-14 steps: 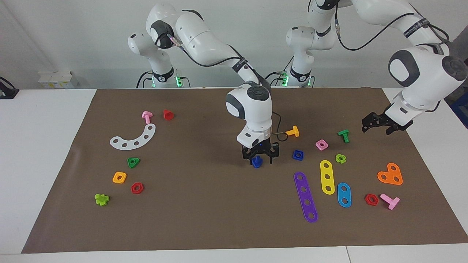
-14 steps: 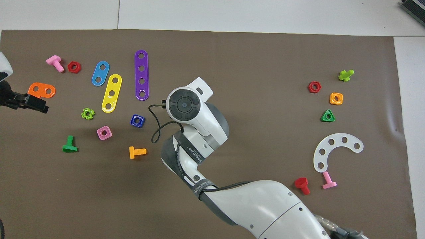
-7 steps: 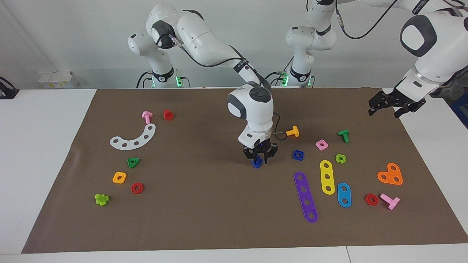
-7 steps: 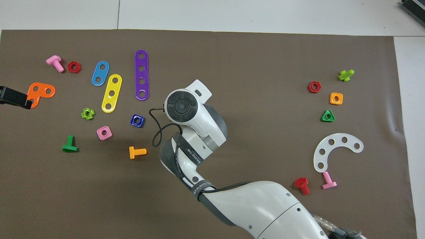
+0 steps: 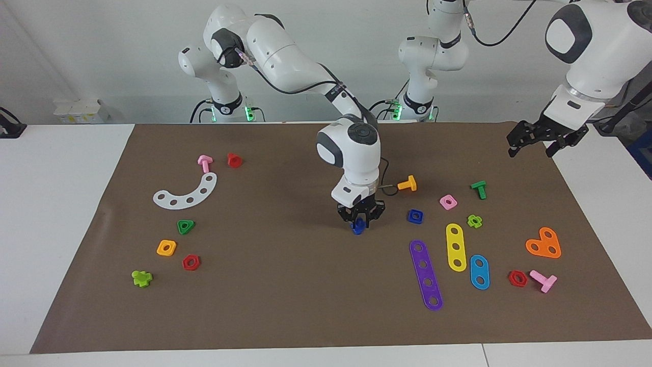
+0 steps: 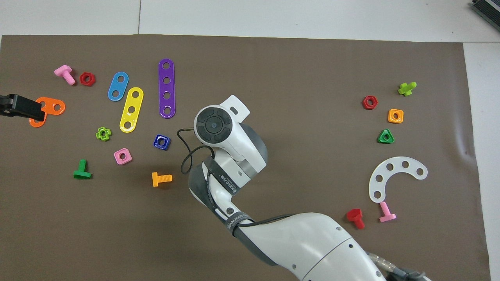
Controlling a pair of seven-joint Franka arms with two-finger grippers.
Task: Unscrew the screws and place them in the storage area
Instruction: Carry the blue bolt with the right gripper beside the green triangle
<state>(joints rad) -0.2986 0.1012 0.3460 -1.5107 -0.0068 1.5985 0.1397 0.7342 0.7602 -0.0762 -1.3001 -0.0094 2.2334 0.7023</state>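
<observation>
The dark-blue screw (image 5: 357,229) stands on the brown mat near its middle. My right gripper (image 5: 359,222) points straight down and is closing on it, low at the mat. In the overhead view the right arm's wrist (image 6: 214,125) hides both. The storage area holds a white curved strip (image 5: 186,192), a green triangular nut (image 5: 186,226), an orange square nut (image 5: 166,247) and a red hexagonal nut (image 5: 191,262), toward the right arm's end. My left gripper (image 5: 541,142) hangs open and empty, raised over the mat's edge at the left arm's end.
A dark-blue square nut (image 5: 415,216) lies close beside the right gripper, and an orange bolt (image 5: 408,183) nearer the robots. Purple (image 5: 426,275), yellow (image 5: 456,247) and blue (image 5: 479,271) strips and an orange heart (image 5: 544,243) lie toward the left arm's end.
My right gripper's fingers began closing from wide open onto the dark-blue screw. My left gripper rose.
</observation>
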